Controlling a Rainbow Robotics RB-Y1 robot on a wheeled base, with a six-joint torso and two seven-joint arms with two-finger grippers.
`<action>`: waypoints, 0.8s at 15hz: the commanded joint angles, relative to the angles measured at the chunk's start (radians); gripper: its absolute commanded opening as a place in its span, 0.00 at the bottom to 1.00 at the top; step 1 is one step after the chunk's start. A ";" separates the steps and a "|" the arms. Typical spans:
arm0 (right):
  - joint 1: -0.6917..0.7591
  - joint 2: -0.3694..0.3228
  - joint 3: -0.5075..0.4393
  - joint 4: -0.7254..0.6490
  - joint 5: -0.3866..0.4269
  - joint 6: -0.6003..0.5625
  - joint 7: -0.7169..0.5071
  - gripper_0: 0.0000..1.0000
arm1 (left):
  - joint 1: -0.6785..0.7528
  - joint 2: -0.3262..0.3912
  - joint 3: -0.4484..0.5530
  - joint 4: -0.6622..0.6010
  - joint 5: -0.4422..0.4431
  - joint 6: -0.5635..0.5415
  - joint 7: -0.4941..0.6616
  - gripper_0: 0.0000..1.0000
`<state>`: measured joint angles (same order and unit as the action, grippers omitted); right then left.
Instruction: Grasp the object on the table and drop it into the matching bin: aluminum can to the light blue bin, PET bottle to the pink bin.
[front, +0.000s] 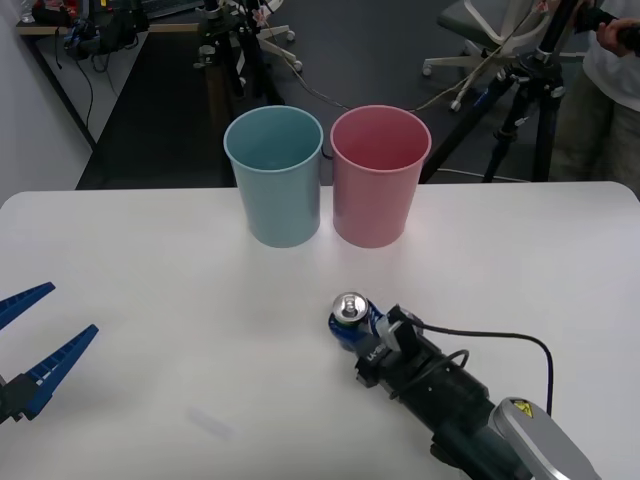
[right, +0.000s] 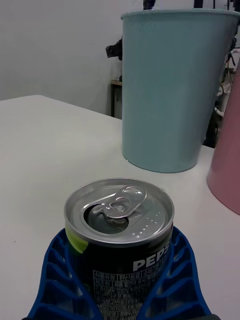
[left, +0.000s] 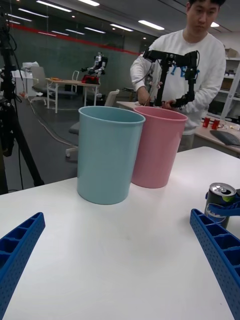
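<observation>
Right gripper (front: 362, 332): blue fingers clasp the aluminum can (front: 350, 318), upright on the table (front: 150, 280), near its middle.
Left gripper (front: 35, 342): spread wide, front-left corner.
Light blue bin (front: 274, 176), pink bin (front: 379, 176): side by side, far edge.

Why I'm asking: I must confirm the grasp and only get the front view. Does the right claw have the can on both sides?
Observer: Yes. The right claw has its blue fingers hugging both sides of the upright Pepsi can.
Operator: Is the can sealed?
Observer: No, the mouth under its pull tab is open.
Operator: What faces the claw?
Observer: The light blue bin stands straight ahead of it.
</observation>
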<state>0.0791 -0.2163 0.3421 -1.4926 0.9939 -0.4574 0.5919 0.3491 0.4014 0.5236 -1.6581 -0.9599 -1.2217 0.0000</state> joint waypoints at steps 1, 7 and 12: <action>0.024 -0.017 0.000 -0.077 -0.005 0.000 -0.024 0.00 | 0.000 0.000 0.000 0.000 0.000 0.000 0.000 1.00; 0.062 -0.121 0.081 -0.347 0.032 0.158 -0.236 0.00 | 0.000 0.000 0.000 0.000 0.000 0.000 0.000 1.00; 0.037 -0.184 0.115 -0.497 0.063 0.253 -0.389 0.00 | 0.000 0.000 0.000 0.000 0.000 0.000 0.000 1.00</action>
<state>0.1242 -0.3964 0.4570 -1.9799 1.0529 -0.2069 0.2217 0.3490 0.4014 0.5236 -1.6580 -0.9599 -1.2217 0.0000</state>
